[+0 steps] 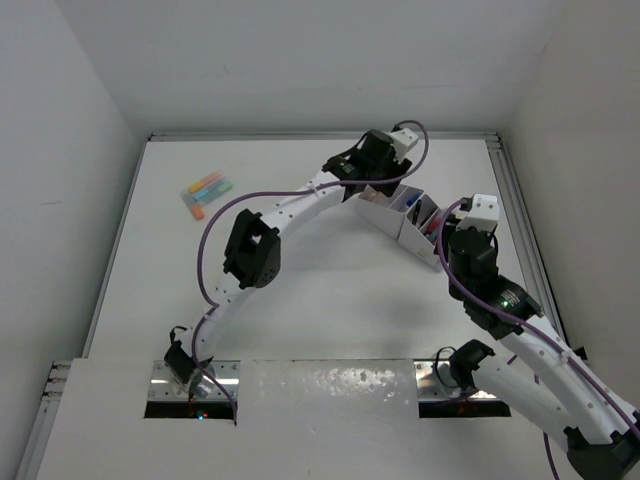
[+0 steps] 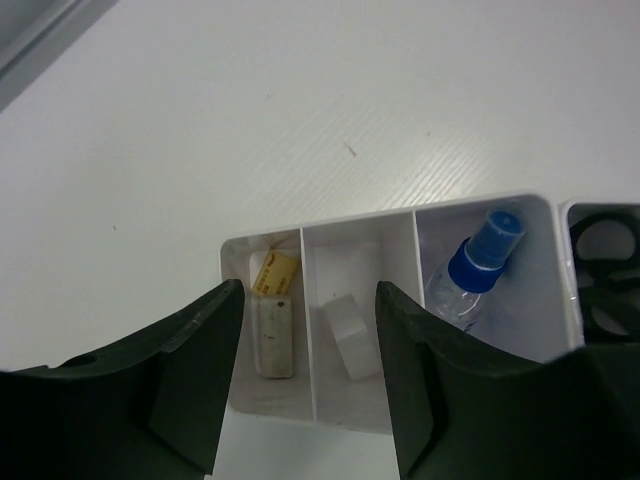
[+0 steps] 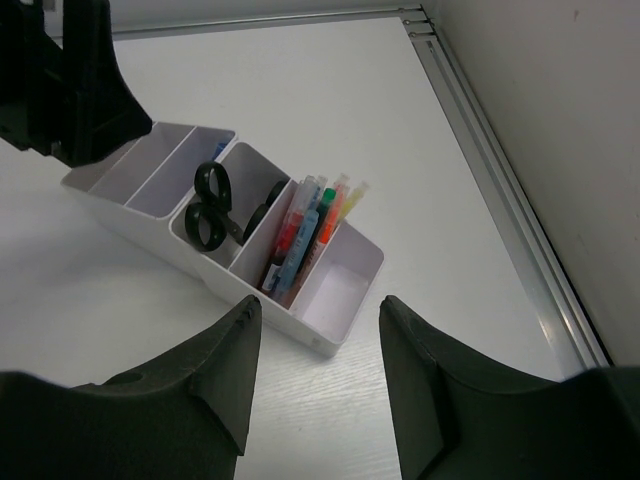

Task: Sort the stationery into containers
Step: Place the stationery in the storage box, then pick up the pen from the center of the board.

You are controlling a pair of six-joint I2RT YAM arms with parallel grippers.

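The white organiser (image 1: pixel 392 222) stands at the back right of the table. My left gripper (image 2: pixel 310 400) hangs open just above its end compartments, nothing between the fingers. Below it lie a white eraser (image 2: pixel 273 338) with a yellow-labelled piece (image 2: pixel 275 273), a white block (image 2: pixel 355 335) in the middle compartment, and a blue-capped bottle (image 2: pixel 482 262) beside it. Black-handled scissors (image 3: pixel 210 205) and several pens and markers (image 3: pixel 305 235) stand in the middle compartments; the end compartment (image 3: pixel 340 285) is empty. My right gripper (image 3: pixel 320 390) is open near that end. Pastel highlighters (image 1: pixel 205 192) lie far left.
A metal rail (image 3: pixel 500 190) and the side wall run close along the organiser's right. The left arm's gripper body (image 3: pixel 70 80) looms over the organiser's far end. White walls close in the table at the back and on both sides.
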